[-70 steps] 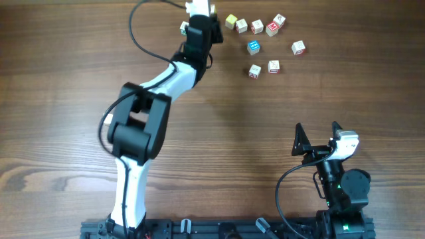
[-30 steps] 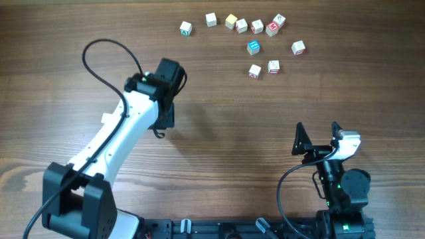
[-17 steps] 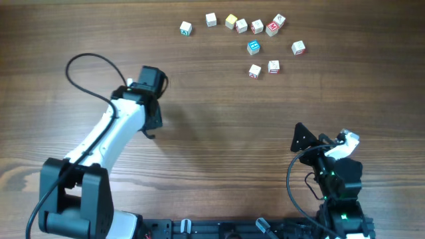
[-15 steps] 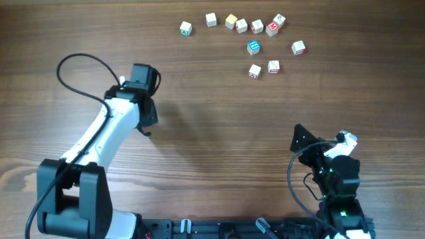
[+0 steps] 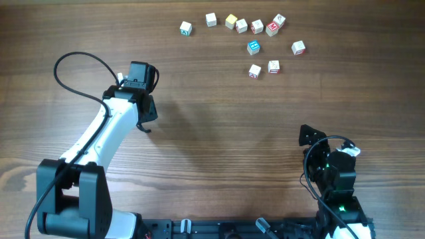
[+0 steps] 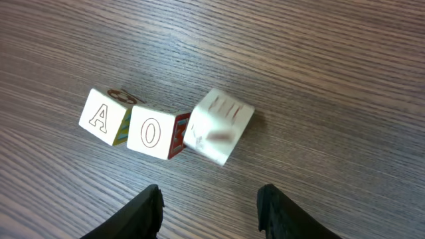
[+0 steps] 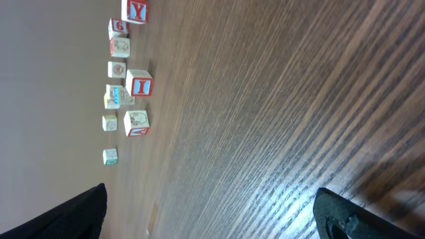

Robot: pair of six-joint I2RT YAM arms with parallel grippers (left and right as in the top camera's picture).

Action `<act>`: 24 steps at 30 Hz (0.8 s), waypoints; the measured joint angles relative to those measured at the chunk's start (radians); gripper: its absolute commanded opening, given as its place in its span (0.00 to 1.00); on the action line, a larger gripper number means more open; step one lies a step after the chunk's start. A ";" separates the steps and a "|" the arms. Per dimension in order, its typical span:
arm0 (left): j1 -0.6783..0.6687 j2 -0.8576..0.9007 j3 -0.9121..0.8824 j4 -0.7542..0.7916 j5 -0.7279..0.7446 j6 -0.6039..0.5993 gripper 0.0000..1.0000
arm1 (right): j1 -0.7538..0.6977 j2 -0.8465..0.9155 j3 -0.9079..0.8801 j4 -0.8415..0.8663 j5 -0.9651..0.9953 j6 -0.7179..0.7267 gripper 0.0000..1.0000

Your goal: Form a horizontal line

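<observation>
Hovering above the table (image 5: 219, 133), L gripper (image 5: 146, 118) has its jaws spread, nothing btwn. Its wrist cam shows 3 cubes just ahead of the fingertips: A cube (image 6: 101, 117) touching O cube (image 6: 151, 132), then a blurred pale cube (image 6: 219, 125), prob. tilted, against O's side. The horizontal line (image 5: 256, 26) lies far fwd-right of L gripper, red M at its right end. R gripper (image 5: 329, 143) is spread wide, empty, line far ahead-left.

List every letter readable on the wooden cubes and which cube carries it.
"A": leftmost pale wooden cube, left wrist view.
"O": middle pale wooden cube beside it.
"Y": red-lettered wooden cube, right wrist view.
"I": red-edged wooden cube, red letter on blue.
Blurred: tilted white cube.
Too small: scattered overhead cubes.
</observation>
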 measured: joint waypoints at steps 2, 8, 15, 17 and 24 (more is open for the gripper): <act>0.000 0.000 0.000 0.000 0.007 0.000 0.50 | 0.000 0.000 0.000 0.002 -0.016 0.010 1.00; 0.000 -0.002 0.005 0.003 0.034 -0.003 0.58 | -0.001 0.002 0.024 0.088 -0.236 -0.179 0.99; 0.000 -0.232 0.071 0.018 0.113 -0.076 0.86 | -0.001 0.031 0.407 -0.400 -0.319 -0.446 1.00; 0.000 -0.318 0.076 -0.004 0.120 -0.089 0.99 | -0.001 0.083 0.554 -0.567 -0.291 -0.539 1.00; 0.000 -0.456 0.082 -0.158 0.131 -0.146 1.00 | -0.001 0.359 0.932 -0.879 -0.201 -0.730 0.99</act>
